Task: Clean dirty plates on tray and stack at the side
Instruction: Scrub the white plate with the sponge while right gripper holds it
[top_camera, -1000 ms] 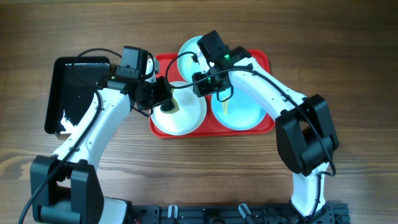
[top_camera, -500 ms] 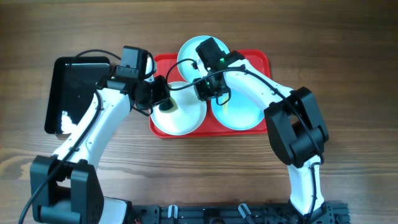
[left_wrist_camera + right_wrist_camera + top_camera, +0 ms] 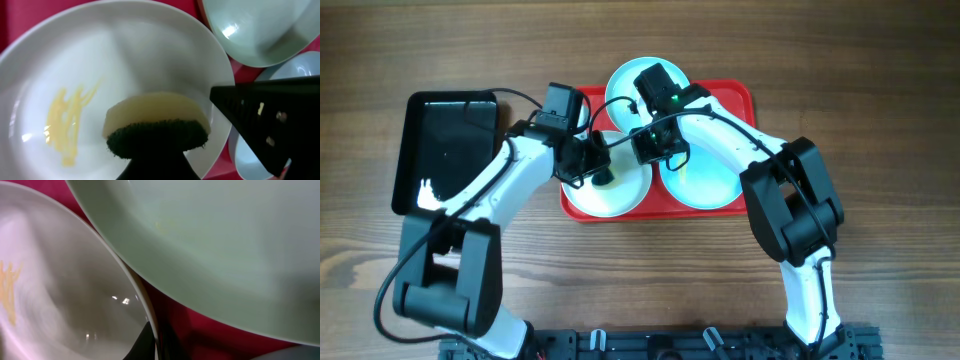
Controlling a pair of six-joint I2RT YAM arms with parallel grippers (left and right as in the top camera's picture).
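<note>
The red tray holds three plates. The white plate sits at its front left and carries a yellow smear. One turquoise plate sits at the back and another at the right. My left gripper is shut on a yellow sponge with a dark green underside, held on the white plate to the right of the smear. My right gripper is shut on the white plate's right rim, its fingers on either side of it. A turquoise plate fills the view above.
A glossy black tray lies to the left of the red tray, with a white scrap at its front corner. Wooden table surrounds both. My right gripper's black body stands close to the right of the sponge.
My left arm has swung right and carried the sponge rightward across the white plate. My right gripper has moved down and closed on the white plate's rim.
</note>
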